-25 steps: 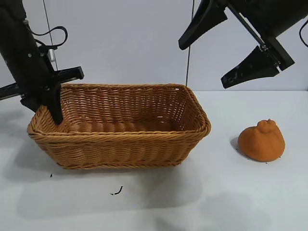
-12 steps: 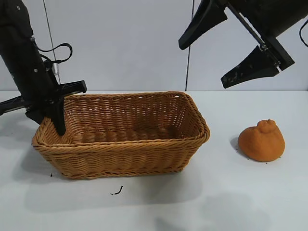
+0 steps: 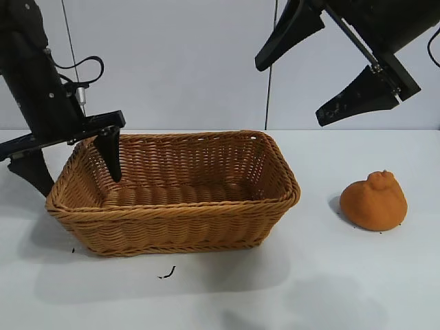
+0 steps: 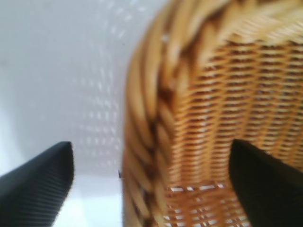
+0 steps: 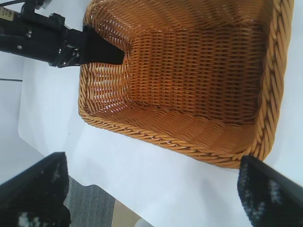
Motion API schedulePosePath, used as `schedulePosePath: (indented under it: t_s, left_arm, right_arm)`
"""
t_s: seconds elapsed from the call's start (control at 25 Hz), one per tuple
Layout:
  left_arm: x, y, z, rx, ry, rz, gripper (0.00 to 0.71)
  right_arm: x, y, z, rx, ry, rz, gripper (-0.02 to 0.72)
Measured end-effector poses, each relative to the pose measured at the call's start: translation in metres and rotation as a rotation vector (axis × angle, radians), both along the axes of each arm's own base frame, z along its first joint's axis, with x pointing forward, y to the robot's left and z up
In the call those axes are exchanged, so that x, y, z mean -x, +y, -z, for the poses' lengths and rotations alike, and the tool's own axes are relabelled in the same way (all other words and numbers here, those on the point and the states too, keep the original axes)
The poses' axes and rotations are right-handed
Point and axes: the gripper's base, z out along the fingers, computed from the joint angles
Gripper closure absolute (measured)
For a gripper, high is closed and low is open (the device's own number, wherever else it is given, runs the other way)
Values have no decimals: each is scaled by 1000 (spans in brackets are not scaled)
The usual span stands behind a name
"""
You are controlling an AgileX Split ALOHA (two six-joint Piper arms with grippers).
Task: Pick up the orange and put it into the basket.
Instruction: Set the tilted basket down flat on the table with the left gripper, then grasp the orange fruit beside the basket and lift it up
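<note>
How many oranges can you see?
1. The orange sits on the table to the right of the basket, not inside it. No others show.

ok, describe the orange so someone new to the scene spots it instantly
Start at the big wicker basket mid-table. Look to its right-arm side, past the short end: the orange sits alone on the white table, clear of the rim, below the raised, open right pincer. It is the only matte orange lump, with a knobby bump on top.

Tan woven basket (image 3: 175, 206), matte orange orange (image 3: 373, 201).
</note>
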Motion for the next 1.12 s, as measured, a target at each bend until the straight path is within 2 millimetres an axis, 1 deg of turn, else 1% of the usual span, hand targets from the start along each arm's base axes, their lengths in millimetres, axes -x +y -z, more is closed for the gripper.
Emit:
schedulePosePath:
  t_s: [0.12, 0.2, 0.24, 0.28, 0.36, 0.48, 0.64, 0.68, 0.76, 0.88, 0.96, 1.12]
  left_arm:
    - [-6, 0, -32, -8, -58, 38, 35]
    - [-11, 4, -56, -37, -112, 60, 35]
    - [-13, 6, -64, -44, -136, 61, 35]
    - [-13, 6, -64, -44, -136, 61, 35]
    - [-18, 15, -75, -48, -168, 46, 35]
    - [-23, 41, -79, -70, -179, -3, 35]
    - [-27, 85, -79, -111, -177, -82, 35]
    - [-26, 101, -82, -113, -180, -119, 35]
    - [-21, 108, -85, -112, -178, -131, 35]
    - [-4, 109, -89, -115, -159, -112, 35]
    - [11, 107, -91, -118, -141, -91, 35]
    - [53, 104, -106, -125, -130, -49, 35]
  right_arm:
    - [0, 0, 0, 0, 0, 0, 8]
    - [0, 0, 0, 1, 0, 0, 8]
    - [0, 0, 0, 1, 0, 0, 8]
    - [0, 0, 0, 1, 0, -1, 8]
    - [0, 0, 0, 1, 0, -1, 8]
    - [0, 0, 0, 1, 0, -1, 8]
    - [0, 0, 0, 1, 0, 0, 8]
    - [0, 0, 0, 1, 0, 0, 8]
    - [0, 0, 0, 1, 0, 0, 8]
    - [0, 0, 0, 1, 0, 0, 8]
    - [0, 0, 0, 1, 0, 0, 8]
    - [0, 0, 0, 1, 0, 0, 8]
